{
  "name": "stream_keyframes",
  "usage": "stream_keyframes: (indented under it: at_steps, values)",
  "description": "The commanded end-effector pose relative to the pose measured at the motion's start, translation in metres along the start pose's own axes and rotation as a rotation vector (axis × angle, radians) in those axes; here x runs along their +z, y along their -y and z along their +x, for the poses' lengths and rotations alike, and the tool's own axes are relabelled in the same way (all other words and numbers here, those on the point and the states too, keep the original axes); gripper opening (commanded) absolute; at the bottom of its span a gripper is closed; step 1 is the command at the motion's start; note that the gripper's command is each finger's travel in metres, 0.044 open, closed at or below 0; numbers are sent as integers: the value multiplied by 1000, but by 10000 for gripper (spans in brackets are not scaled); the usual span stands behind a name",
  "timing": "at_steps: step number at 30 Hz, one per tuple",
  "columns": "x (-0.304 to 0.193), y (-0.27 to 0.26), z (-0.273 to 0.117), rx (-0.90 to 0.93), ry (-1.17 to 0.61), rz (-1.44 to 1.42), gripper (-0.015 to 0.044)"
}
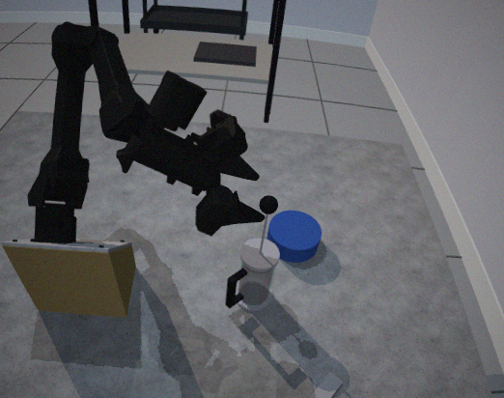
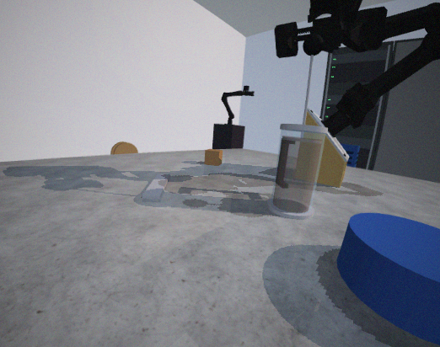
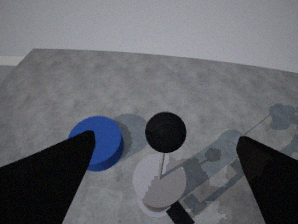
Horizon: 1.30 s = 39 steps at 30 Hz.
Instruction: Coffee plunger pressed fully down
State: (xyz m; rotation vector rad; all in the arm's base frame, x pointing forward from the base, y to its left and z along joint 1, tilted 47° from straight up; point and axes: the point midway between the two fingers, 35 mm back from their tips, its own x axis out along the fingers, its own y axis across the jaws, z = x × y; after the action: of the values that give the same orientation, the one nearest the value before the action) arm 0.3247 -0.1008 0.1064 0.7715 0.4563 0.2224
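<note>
The arm (image 1: 67, 121) is matte black throughout, built of blocky, angular links. Its end effector (image 1: 255, 195) carries two dark, wedge-shaped fingers tapering to points.

Upright glass press (image 1: 258, 277), black-knobbed plunger (image 1: 267, 205) raised

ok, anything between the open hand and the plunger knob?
Nothing. In the wrist view the knob sits in the gap of the open hand, both fingers apart from it, above the press lid.
</note>
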Motion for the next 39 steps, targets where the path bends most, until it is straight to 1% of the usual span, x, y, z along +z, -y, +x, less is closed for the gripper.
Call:
stream_keyframes:
  at_steps: [1,15,26,31,39]
  values:
    - [-1,1,6,-3,-1,6,440]
    - [-1,0,25,1,2,6,440]
    - [-1,0,25,1,2,6,151]
    - [-1,0,25,1,2,6,120]
    - [-2,0,26,0,2,6,120]
